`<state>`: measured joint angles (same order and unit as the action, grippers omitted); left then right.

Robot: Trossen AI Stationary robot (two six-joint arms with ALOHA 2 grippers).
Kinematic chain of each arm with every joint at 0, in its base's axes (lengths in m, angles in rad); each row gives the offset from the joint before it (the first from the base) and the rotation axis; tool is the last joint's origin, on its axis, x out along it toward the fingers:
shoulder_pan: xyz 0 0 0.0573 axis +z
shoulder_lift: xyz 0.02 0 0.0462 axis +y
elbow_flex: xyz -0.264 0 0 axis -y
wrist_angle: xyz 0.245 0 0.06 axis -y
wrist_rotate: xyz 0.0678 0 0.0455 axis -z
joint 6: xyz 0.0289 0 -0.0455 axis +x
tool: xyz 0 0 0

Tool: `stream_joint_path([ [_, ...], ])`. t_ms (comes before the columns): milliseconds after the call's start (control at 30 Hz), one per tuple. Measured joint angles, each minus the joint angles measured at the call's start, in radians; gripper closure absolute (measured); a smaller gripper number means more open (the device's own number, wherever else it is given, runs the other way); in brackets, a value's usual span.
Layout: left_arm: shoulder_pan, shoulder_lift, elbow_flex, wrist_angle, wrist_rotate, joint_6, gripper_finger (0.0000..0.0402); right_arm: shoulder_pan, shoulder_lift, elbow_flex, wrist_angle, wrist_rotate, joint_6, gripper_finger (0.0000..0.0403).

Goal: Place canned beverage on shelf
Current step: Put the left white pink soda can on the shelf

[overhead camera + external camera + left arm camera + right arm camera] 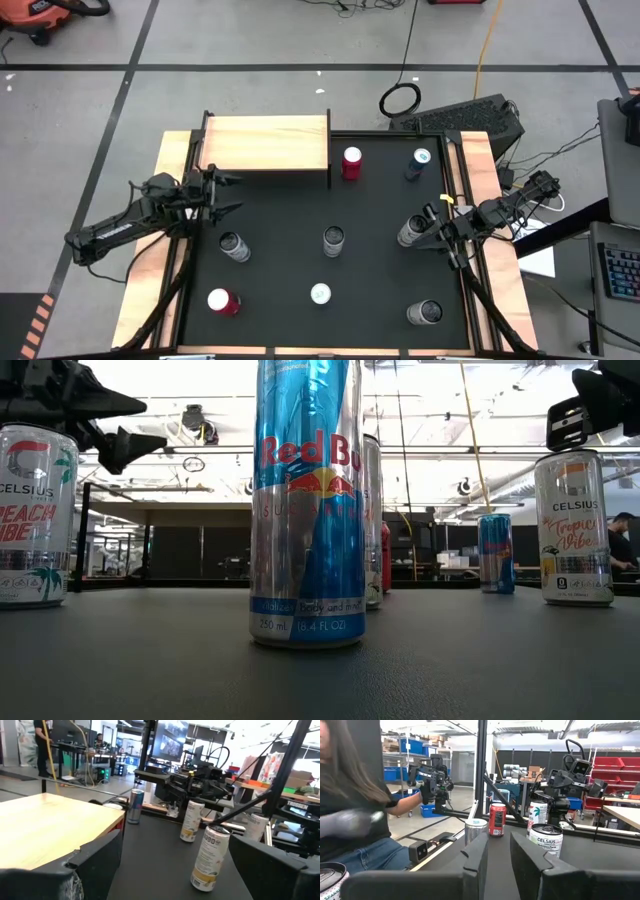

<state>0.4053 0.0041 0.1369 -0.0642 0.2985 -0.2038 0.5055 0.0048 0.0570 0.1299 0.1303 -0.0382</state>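
A tall Red Bull can is standing nearest my low camera. The shelf is sitting at the table's far left, bare. I am holding the left gripper spread wide beside its near edge. The right gripper, nearly clenched with nothing between its fingers, is hovering beside a Celsius can.

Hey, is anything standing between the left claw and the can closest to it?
Nothing visible. The open left claw sits by the shelf's front edge, and only bare mat separates it from the nearest can.
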Motion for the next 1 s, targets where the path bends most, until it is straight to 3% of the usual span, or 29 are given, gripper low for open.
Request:
stream_joint_path([
  [233, 0.0, 0.0, 0.0, 0.002, -0.017, -0.1, 0.0029, 0.0, 0.0, 0.0, 0.0, 0.0, 0.0, 0.0335],
  [633, 0.0, 0.0, -0.001, 0.003, -0.023, -0.107, 0.0029, 0.0, 0.0, 0.0, 0.0, 0.0, 0.0, 0.0335],
  [1000, 0.0, 0.0, -0.001, -0.05, 0.07, -0.103, 0.0029, 0.0, 0.0, 0.0, 0.029, 0.001, -0.03, 0.0335],
])
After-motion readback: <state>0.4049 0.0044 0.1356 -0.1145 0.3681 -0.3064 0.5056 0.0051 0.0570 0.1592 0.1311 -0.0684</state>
